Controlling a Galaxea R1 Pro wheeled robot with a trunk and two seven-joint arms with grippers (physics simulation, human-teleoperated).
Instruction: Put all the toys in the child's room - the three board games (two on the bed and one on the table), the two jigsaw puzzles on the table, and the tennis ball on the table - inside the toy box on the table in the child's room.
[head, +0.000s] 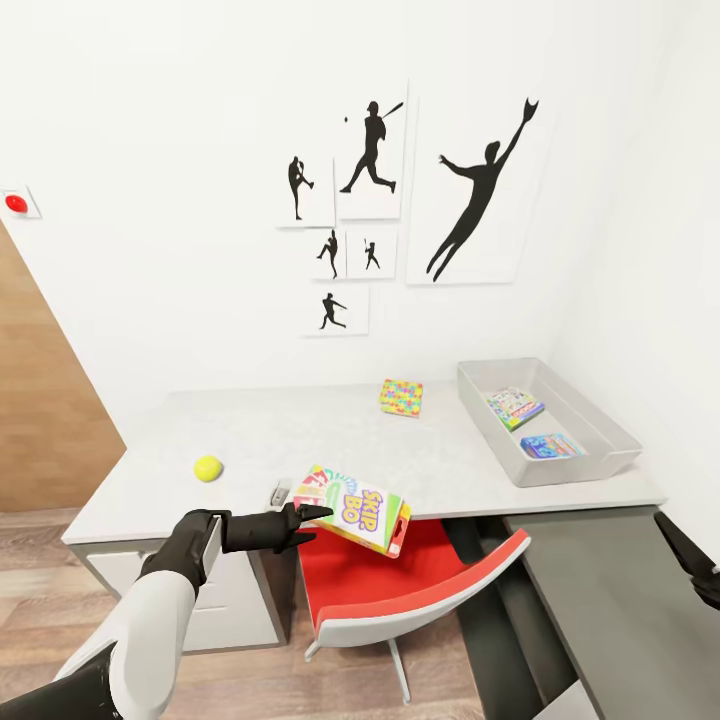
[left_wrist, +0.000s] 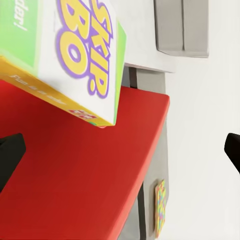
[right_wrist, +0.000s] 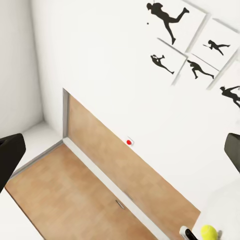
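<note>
Head view: left gripper (head: 312, 516) reaches along the front edge of the desk (head: 300, 440), fingers at the corner of the Skip-Bo board game (head: 357, 507), which tilts half off the desk above the red chair (head: 400, 575). Whether the fingers pinch it cannot be told here. The toy box (head: 590, 440) at the desk's right end already holds two printed items; a jigsaw puzzle (head: 401, 397) and the tennis ball (head: 208, 467) lie on the desk.

Left wrist view: fingers (left_wrist: 10, 152) are spread wide, the board game off to one side and not between them, over the red seat.

Right wrist view: right fingers (right_wrist: 10, 150) spread, empty, aimed at the wall; the ball shows at the frame's edge.

Judgement: step in hand is securing this board game; next, a firm pinch before it slips.
</note>
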